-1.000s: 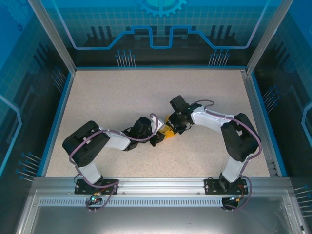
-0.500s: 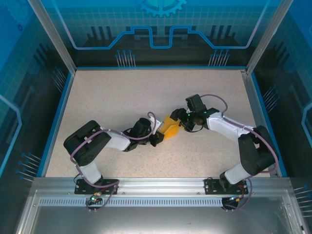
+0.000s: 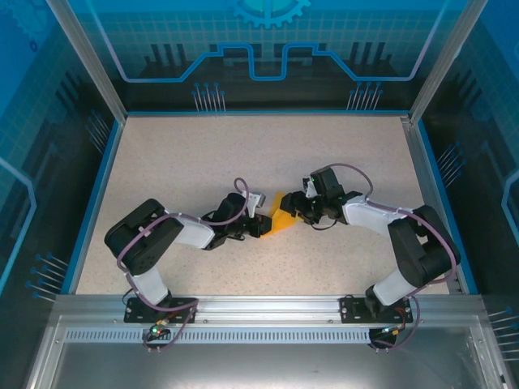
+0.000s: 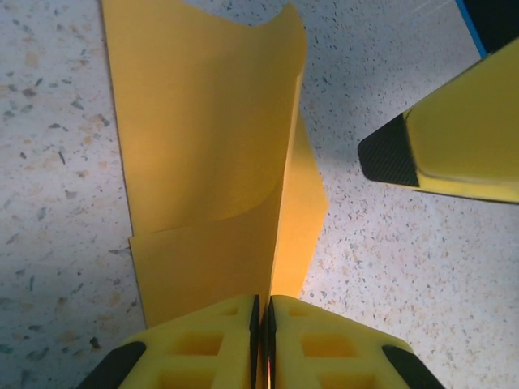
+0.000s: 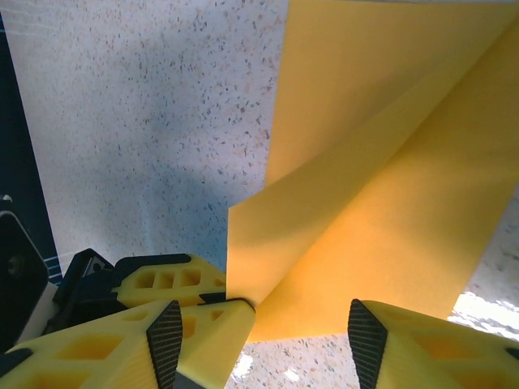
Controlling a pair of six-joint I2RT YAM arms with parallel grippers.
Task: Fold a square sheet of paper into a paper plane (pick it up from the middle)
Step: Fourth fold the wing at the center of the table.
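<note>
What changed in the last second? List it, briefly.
The right gripper swung out to the right, away from the paper. It now sits open at the paper's edge. The left gripper stayed shut on the paper, almost in the same place.

ROBOTICS LAB TEST CELL: The speckled table [image 3: 186, 162] at the centre is fenced by a blue rim [image 3: 96, 203] and aluminium frame posts [image 3: 87, 61]. Behind the table and to either side of it stand translucent blue panels [image 3: 162, 40] printed with circuit lines and a gear emblem [image 3: 269, 10]. Along the table's near edge runs a slotted aluminium rail [image 3: 268, 306]. Bolted to it are the left arm [image 3: 154, 239] and the right arm [image 3: 405, 243], both white and black and trailing purple cables [image 3: 354, 167]. In front of the rail lies a bare metal shelf [image 3: 259, 365].
</note>
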